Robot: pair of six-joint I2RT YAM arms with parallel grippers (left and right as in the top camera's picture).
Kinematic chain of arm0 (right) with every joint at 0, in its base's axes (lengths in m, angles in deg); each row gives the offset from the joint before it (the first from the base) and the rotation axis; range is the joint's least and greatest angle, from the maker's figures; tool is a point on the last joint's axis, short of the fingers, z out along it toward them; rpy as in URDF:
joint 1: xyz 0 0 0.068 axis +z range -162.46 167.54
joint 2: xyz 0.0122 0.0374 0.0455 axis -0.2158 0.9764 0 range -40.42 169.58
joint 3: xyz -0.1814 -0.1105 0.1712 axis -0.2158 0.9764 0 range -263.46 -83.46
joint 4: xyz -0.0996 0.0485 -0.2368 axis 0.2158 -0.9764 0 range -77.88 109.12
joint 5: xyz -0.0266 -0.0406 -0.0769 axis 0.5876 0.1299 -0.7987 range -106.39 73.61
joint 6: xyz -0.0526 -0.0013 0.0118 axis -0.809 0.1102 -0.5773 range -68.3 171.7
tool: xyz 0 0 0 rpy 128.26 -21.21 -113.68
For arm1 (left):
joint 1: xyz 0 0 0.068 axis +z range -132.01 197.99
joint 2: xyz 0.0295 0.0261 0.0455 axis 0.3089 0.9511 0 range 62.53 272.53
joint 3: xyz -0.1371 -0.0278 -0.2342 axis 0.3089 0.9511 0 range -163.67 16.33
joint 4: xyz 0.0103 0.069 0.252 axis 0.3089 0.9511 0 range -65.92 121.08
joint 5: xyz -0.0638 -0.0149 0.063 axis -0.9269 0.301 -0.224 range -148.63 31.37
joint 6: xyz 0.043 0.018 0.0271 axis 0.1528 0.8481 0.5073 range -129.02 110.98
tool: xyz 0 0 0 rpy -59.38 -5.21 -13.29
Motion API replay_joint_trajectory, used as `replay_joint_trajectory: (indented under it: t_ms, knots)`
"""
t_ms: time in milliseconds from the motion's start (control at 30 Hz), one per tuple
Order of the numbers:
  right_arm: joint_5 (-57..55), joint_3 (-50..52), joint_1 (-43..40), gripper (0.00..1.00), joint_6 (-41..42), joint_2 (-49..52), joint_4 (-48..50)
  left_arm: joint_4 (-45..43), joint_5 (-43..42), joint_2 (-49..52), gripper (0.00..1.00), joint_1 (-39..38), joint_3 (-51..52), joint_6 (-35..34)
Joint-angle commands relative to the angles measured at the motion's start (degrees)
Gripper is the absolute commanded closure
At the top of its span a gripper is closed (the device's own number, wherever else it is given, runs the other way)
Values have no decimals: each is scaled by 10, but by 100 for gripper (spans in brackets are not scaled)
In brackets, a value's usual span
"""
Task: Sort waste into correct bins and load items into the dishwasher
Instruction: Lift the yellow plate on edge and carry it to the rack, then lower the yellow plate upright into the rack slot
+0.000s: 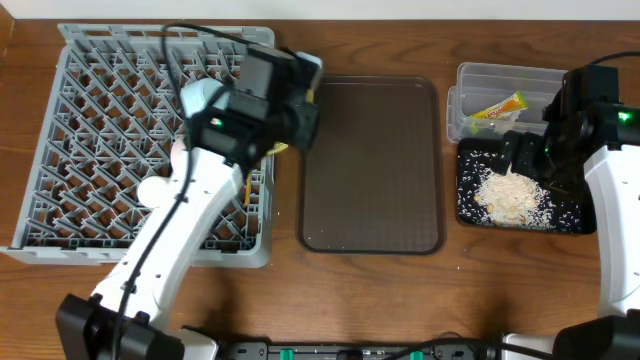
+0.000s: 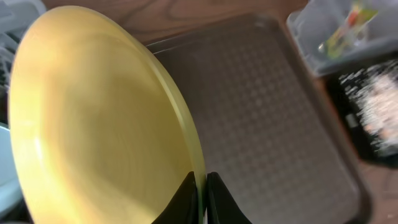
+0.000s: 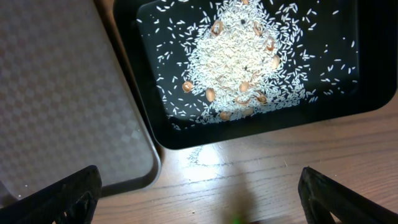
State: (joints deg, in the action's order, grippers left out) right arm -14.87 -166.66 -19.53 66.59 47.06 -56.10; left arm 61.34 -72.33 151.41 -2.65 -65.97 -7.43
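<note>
Left claw pinches the yellow plate edge.

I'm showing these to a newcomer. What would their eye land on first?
The yellow plate, filling the left wrist view, pinched at its rim by the shut left gripper at the grey dish rack's edge. Then the white rice scraps heaped in the black tray on the right, under the open right gripper.

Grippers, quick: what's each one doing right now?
Left gripper: shut on the yellow plate, at its rim.
Right gripper: open, empty, over the table beside the black tray of rice scraps.
</note>
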Motion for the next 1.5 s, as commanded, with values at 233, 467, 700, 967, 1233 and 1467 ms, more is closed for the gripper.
replay_joint_trajectory:
  t_ms: [233,467,700,967,1233,1467]
  knots:
    - [2,-3,-4,1,8,-6,0,-12,-185,-5,92,86,-12,-66]
    - [2,-3,-4,1,8,-6,-1,-19,-219,-5,92,120,-12,-80]
    - [3,-3,-4,1,8,-6,-1,-20,-221,15,93,151,-8,-99]
    - [3,-3,-4,1,8,-6,-1,-29,-284,49,92,184,-5,-115]
    - [3,-3,-4,1,8,-6,0,-37,-306,54,92,209,-5,-129]
    - [3,-3,-4,1,9,-6,-1,-52,-336,54,92,209,-5,-129]
